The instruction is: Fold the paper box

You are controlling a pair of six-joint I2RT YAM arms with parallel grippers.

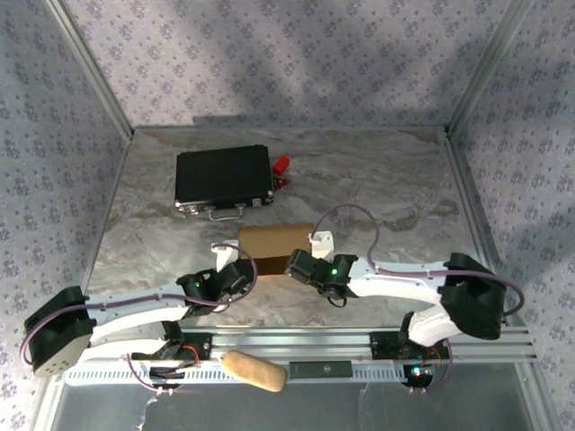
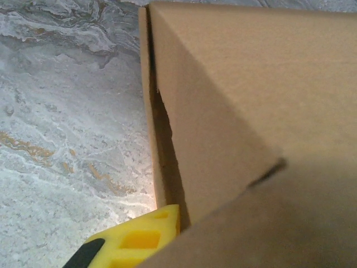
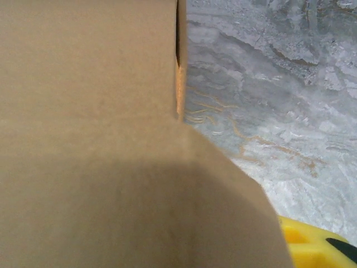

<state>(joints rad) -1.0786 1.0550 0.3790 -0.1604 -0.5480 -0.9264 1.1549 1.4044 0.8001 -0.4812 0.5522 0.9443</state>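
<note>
The paper box [image 1: 274,244], plain brown cardboard, lies on the marble table between my two grippers. My left gripper [image 1: 230,260] is at the box's left end. In the left wrist view its yellow finger [image 2: 139,240] presses against the box's side wall [image 2: 223,111], with a flap covering the other finger; it is slightly open. My right gripper [image 1: 312,250] is at the box's right end. In the right wrist view the box [image 3: 111,139] hides most of the jaws, and one yellow finger [image 3: 315,245] stands clear of the cardboard edge, so it is open.
A black rectangular case [image 1: 223,180] lies behind the box, with a small red object [image 1: 282,167] at its right end. A tan rounded lump [image 1: 255,370] rests on the metal rail [image 1: 359,341] near the arm bases. Patterned walls enclose the table.
</note>
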